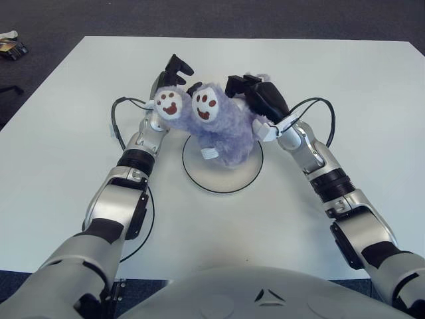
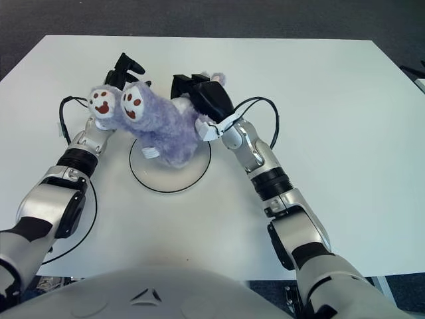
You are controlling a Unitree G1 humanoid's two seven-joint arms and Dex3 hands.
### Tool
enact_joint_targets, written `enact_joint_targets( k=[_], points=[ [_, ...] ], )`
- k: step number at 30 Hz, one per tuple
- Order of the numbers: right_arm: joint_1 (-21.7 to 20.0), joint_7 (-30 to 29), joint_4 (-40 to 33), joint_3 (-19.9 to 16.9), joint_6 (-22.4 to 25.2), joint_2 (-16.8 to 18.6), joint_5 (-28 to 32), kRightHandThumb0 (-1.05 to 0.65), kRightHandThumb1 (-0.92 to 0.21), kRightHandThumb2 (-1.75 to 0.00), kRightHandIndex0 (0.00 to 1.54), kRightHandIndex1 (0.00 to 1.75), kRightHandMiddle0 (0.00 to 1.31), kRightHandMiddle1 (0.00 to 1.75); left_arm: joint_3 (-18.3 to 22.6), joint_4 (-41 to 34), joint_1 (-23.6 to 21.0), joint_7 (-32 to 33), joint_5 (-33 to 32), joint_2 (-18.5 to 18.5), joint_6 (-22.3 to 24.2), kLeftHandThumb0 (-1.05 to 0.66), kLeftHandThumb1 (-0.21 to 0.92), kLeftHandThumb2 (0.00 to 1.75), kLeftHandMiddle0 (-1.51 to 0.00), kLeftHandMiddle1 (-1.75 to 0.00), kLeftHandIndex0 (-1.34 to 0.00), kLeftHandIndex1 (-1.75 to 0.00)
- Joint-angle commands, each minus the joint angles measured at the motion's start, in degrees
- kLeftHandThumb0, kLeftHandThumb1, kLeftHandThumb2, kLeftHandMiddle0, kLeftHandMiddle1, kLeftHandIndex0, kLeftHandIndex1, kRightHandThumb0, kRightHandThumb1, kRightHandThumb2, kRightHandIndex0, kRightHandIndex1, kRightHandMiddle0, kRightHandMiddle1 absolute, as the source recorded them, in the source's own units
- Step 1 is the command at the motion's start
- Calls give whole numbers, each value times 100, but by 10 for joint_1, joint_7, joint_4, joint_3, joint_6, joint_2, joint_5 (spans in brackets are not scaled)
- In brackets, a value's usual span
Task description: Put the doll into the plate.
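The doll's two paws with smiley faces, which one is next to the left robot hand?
The paw on the outer left, touching the left robot hand; the other paw sits toward the middle.

The doll (image 1: pixel 222 129) is shaggy lilac plush, its white foot pads smoother felt-like cloth with dark red marks. The plate (image 1: pixel 226 174) looks smooth, glossy white with a thin dark rim. The worktop (image 1: pixel 345 73) is a matt white, even surface. Both arms show satin silver shells, black plastic joints and rubbery black cables.

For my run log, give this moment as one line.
purple plush doll | held by right robot hand | over plate | not released
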Motion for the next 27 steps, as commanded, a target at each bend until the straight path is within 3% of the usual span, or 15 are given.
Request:
enact_joint_targets(
  k=[1, 10, 17, 27],
  points=[
    [12, 11, -24, 1, -3, -2, 7, 0, -15, -151, 69, 174, 55, 175, 0, -6, 5, -2, 0, -1, 2, -35, 92, 51, -35, -149, -19, -175],
    [31, 39, -46, 6, -11, -2, 18, 0, -18, -148, 67, 175, 52, 175, 1, -7, 6, -17, -8, -2, -1, -35, 92, 51, -38, -154, -19, -175],
    [47, 40, -62, 11, -16, -4, 8, 0, -14, -152, 70, 175, 56, 173, 3, -7, 6, -25, -11, -3, -2, -35, 92, 52, -39, -155, -19, -175],
    [59, 35, -80, 19, -23, -14, -16, 0, -17, -148, 65, 175, 56, 174, 0, -4, 6, -37, -14, -3, -1, -35, 92, 52, -37, -152, -19, -175]
  ],
)
